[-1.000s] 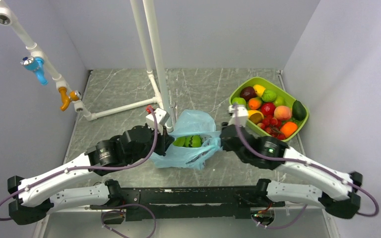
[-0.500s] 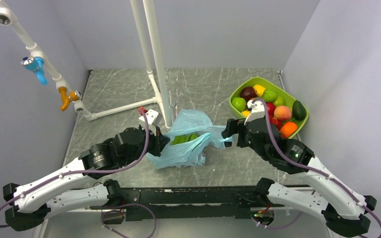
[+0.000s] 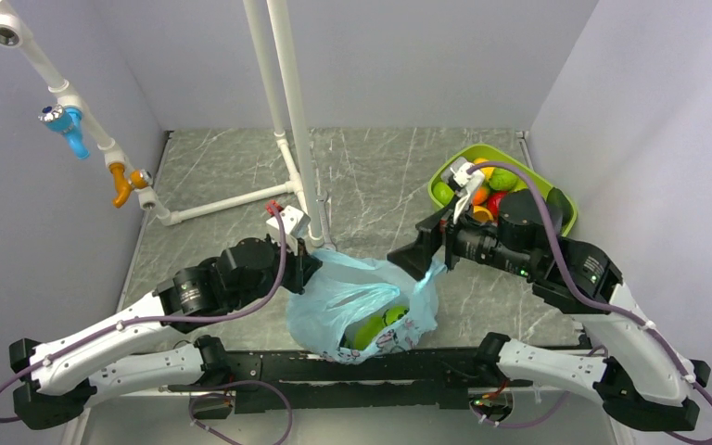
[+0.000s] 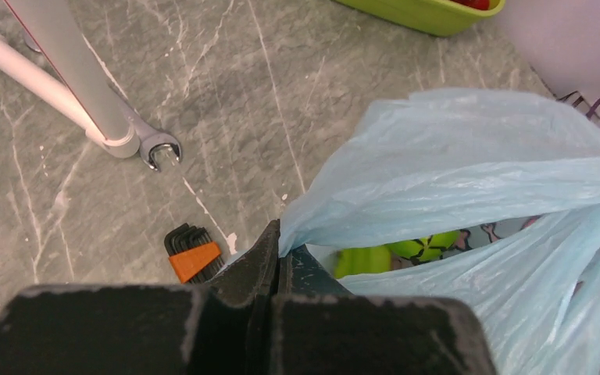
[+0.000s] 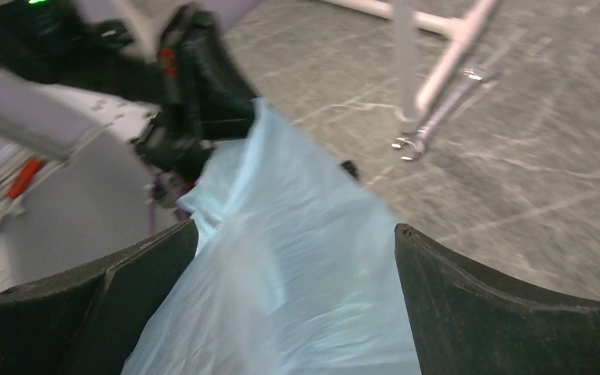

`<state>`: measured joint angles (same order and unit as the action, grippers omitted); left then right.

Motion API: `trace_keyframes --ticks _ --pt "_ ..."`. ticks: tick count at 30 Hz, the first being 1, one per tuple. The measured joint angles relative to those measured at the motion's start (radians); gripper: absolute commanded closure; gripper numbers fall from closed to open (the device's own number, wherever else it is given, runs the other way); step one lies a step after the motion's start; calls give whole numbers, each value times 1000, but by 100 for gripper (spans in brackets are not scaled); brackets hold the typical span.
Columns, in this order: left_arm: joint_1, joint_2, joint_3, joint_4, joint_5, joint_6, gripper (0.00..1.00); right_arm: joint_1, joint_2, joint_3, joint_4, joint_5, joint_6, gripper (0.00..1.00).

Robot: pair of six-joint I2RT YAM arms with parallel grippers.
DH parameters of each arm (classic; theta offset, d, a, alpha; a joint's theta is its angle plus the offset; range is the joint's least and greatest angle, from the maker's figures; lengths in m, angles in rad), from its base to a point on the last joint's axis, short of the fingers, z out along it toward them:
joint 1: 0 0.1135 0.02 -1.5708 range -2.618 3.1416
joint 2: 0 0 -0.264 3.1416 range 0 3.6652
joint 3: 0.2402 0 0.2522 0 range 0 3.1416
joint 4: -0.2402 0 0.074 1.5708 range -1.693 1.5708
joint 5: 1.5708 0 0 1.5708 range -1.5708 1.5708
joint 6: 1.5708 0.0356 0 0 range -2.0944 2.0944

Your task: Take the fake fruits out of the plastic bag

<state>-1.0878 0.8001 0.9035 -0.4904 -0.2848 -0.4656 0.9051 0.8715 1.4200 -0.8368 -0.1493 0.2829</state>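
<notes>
**Desk:** Where's the bag sitting?

**Me:** The plastic bag [image 3: 362,301] is slumped at the near edge of the table, between my two arms. The mouth is tipped up, and I can see green fake fruits [image 3: 377,324] low inside it.

**Desk:** And the left side?

**Me:** The left gripper [image 4: 276,234] is clamped tight on the bag's rim. That pins one lip so the mouth gapes instead of folding flat.

**Desk:** Is the right holding anything?

**Me:** No. The right gripper [image 5: 297,234] has its jaws spread wide. Blue film lies between them but isn't pinched. I'd say that hand is free so it can grip the other side of the rim.

**Desk:** Where would the fruit go?

**Me:** My guess is the lime-green tray [image 4: 422,16] at the back right, behind my right arm. It already has fruit in it.
</notes>
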Motion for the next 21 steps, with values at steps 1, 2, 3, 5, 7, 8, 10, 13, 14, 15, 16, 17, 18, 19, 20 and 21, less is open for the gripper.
trace_keyframes --ticks 1,2,3,5,7,8,10,13,14,15,16,17,18,19,20,21 --pt "0 2 0 -5 -1 1 100 0 5 -5 -1 39 -2 0" --pt "0 3 0 -11 -4 0 100 0 4 -19 0 103 -2 1" --pt "0 2 0 -15 -11 0 100 0 -4 -42 0 171 2 0" --pt "1 -5 0 -15 -32 -1 100 -1 -31 -105 2 289 9 0" --pt "5 -16 2 -14 -49 0 100 -2 -58 -179 3 387 21 0" --pt "8 -21 6 -14 -56 1 100 -2 -71 -219 13 420 24 0" --pt "14 -23 30 -11 -68 6 100 -2 -95 -298 51 469 38 0" --pt "19 -23 77 -1 -84 15 100 -2 -122 -410 147 518 76 0" --pt "23 -21 98 -1 -91 21 100 -1 -128 -444 188 530 94 0" --pt "26 -17 117 -2 -99 28 100 -1 -133 -471 231 540 112 0" --pt "30 -10 143 -6 -111 33 100 -1 -135 -491 274 549 125 0" --pt "35 -2 165 -9 -122 38 100 -1 -135 -502 322 558 134 0" --pt "45 9 196 -15 -135 50 100 -2 -133 -509 368 564 141 0" --pt "54 18 220 -17 -143 61 100 -2 -130 -512 411 565 144 0" --pt "68 27 246 -22 -146 71 100 -2 -124 -515 477 563 145 0" --pt "88 40 282 -39 -143 85 100 -2 -117 -529 577 558 144 0"
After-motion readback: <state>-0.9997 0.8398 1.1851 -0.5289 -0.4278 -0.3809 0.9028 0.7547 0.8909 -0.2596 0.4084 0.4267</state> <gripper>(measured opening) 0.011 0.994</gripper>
